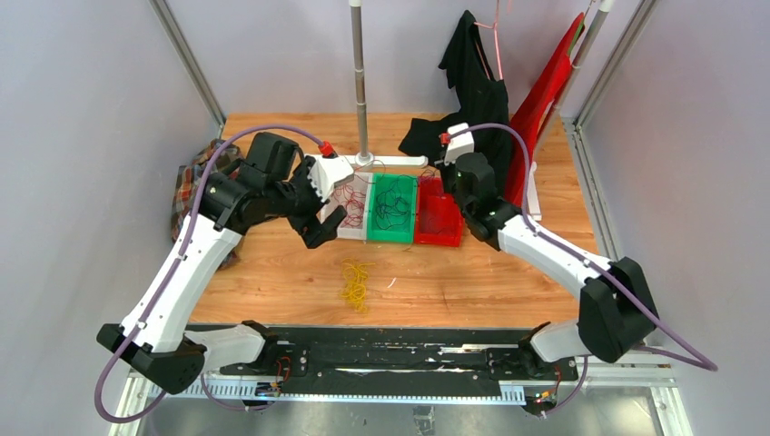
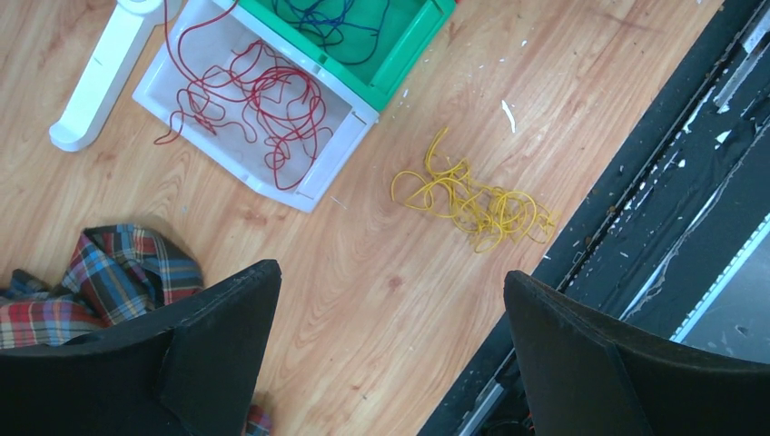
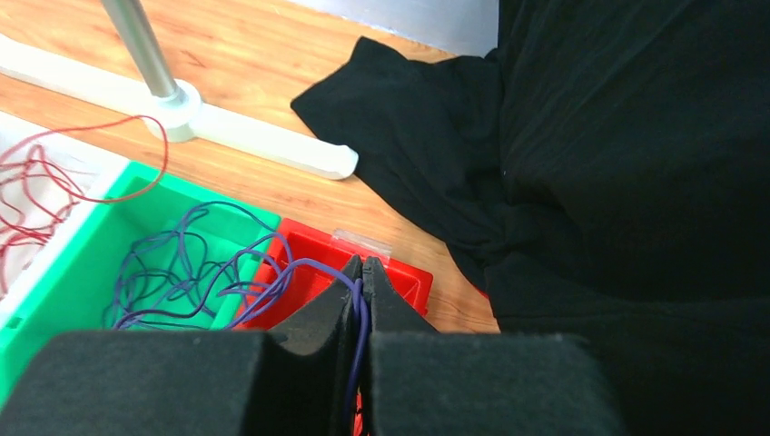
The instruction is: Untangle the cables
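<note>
Dark red cables point(image 2: 263, 100) lie in a white bin point(image 2: 309, 191). Blue-purple cables point(image 3: 182, 272) lie in the green bin point(image 3: 82, 263); one strand runs over the rim of the red bin point(image 3: 309, 241) into my right gripper point(image 3: 361, 268), which is shut on it. A loose yellow bunch point(image 2: 477, 204) lies on the wooden table, also in the top view point(image 1: 357, 282). My left gripper point(image 2: 390, 272) is open and empty, above bare wood to the front-left of the white bin point(image 1: 350, 204). My right gripper point(image 1: 451, 195) hangs over the red bin's far side.
The three bins stand side by side mid-table. A white stand base with a metal pole point(image 3: 145, 45) is behind them. Black cloth point(image 3: 590, 136) lies behind and right of the red bin, a plaid cloth point(image 2: 118, 272) lies at the table's left, and a red garment point(image 1: 545, 100) hangs at back right.
</note>
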Robot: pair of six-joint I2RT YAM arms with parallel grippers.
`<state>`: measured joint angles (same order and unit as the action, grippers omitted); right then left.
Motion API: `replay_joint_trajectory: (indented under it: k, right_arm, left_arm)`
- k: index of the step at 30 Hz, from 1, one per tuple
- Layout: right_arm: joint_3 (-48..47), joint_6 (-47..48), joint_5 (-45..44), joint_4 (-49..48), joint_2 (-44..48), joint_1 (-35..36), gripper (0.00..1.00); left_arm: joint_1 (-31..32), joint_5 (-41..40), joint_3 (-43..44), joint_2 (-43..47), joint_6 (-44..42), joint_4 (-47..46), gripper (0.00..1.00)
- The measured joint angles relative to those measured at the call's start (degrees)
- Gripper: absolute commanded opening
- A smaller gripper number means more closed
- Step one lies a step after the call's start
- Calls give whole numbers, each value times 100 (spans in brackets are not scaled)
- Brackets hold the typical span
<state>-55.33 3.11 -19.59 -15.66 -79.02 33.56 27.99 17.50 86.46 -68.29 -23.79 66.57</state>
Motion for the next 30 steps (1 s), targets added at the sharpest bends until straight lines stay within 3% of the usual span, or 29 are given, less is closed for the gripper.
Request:
replay_joint_trajectory:
  k: [9,16,19,22,26,28,30]
  right_arm:
    - [522,155,-463,-236,-131,-2,1]
    - [903,-105,-752,114,-114,-11,4]
    - [881,-240,-752,219,-151,-11,18]
    - [577,-376,-621,518,-448,-13,42]
    - [-267,-581,-376,1161,-1008,-13,53]
    - [-507,-719,-317,1390,-1091,-7,65]
    - [-518,-855,-275,1510,-1021,28,68]
  left_arm:
    - [-7,2,0,13,-160,83,98]
    - [-7,13,0,13,-260,87,98]
    - [-9,11,-9,13,-260,85,98]
    - [-9,7,-133,15,-280,83,98]
    - [-11,2,-481,-2,-345,92,98]
    - [-13,0,-605,-35,-391,105,98]
    - [-24,2,-704,-83,-457,111,98]
